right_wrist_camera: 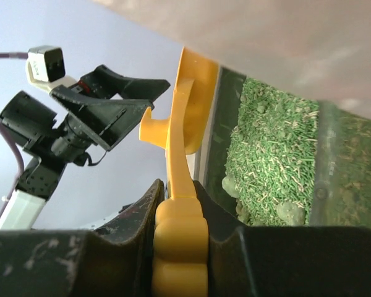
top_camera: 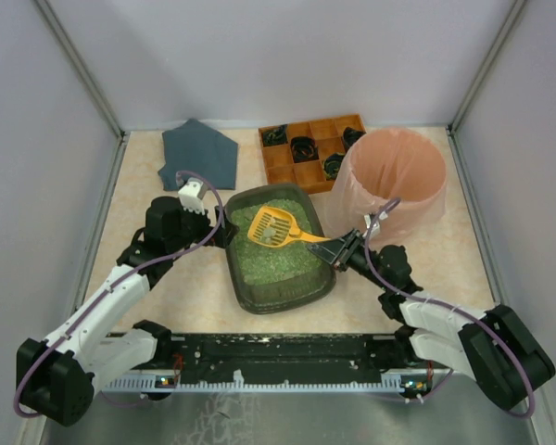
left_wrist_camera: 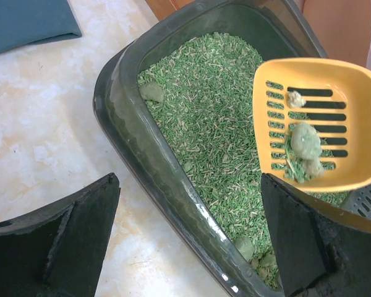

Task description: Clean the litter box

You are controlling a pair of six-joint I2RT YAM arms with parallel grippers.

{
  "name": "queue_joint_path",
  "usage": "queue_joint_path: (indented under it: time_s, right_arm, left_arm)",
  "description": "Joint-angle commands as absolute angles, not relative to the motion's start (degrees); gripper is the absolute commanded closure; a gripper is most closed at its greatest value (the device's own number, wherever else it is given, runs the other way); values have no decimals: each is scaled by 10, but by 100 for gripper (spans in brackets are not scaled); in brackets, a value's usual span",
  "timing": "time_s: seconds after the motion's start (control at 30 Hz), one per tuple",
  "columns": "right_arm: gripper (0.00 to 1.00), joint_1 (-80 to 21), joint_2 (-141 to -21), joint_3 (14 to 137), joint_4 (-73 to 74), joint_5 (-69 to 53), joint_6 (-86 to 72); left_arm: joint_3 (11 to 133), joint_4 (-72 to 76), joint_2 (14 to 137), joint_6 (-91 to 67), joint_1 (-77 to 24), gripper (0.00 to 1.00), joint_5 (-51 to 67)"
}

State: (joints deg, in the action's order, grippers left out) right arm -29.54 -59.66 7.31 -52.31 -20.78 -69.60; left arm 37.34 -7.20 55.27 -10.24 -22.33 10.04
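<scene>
The litter box [top_camera: 246,298] is a dark grey-green tray of green litter at the table's middle; it also shows in the left wrist view [left_wrist_camera: 120,111] and the right wrist view [right_wrist_camera: 324,179]. My right gripper [top_camera: 345,250] is shut on the handle of a yellow slotted scoop [top_camera: 273,226], held above the litter. The scoop [left_wrist_camera: 358,148] carries a few greenish clumps [left_wrist_camera: 305,141]. More clumps lie in the litter [left_wrist_camera: 152,92]. My left gripper [top_camera: 224,230] is open, its jaws straddling the box's left rim without closing on it.
A round pink bag-lined bin [top_camera: 394,176] stands right of the box, close to the right gripper. An orange-brown wooden compartment tray [top_camera: 310,148] sits at the back. A dark blue-grey cloth [top_camera: 199,153] lies at the back left. Walls enclose the table.
</scene>
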Motion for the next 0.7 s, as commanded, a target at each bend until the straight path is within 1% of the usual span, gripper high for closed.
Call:
queue_joint_path:
  time_s: [0.0,0.07,0.13,0.17,0.2,0.3,0.33,0.5,0.53,0.63,0.67]
  right_arm:
    - [100,-282,-579,56,-546,-157,-730]
    - [100,-289,-582,71,-551,-177,-716]
    - [100,-298,-600,106,-549,-251,-676]
    - [100,-297,-609,117,-551,-269,-669]
    - [100,-291,-608,116,-550,-264,-668]
    - [100,-274,-561,68,-508,-169,-708]
    - [100,-273,-553,66,-505,-159,-711]
    - [100,-287,-583,113,-509,-253,-664]
    - [100,-277,-579,105,-500,-246,-667]
    - [100,-264,-546,61,-481,-166,-718]
    - [100,-269,-544,62,-489,-166,-718]
  left_arm:
    - [377,-60,555,-97,-220,0,113]
    - [376,-65,553,-97,-219,0,114]
    - [370,-56,547,-97,-219,0,111]
    - [368,-50,545,-97,-219,0,111]
    - [369,-47,546,-95,-218,0,112]
    - [376,-56,549,-93,-218,0,108]
    - [376,-60,549,-93,-218,0,106]
    - [370,-47,544,-95,-217,0,106]
    - [373,-49,547,-95,-217,0,109]
    - [380,-63,552,-93,-215,0,110]
    - [379,-67,550,-94,-215,0,108]
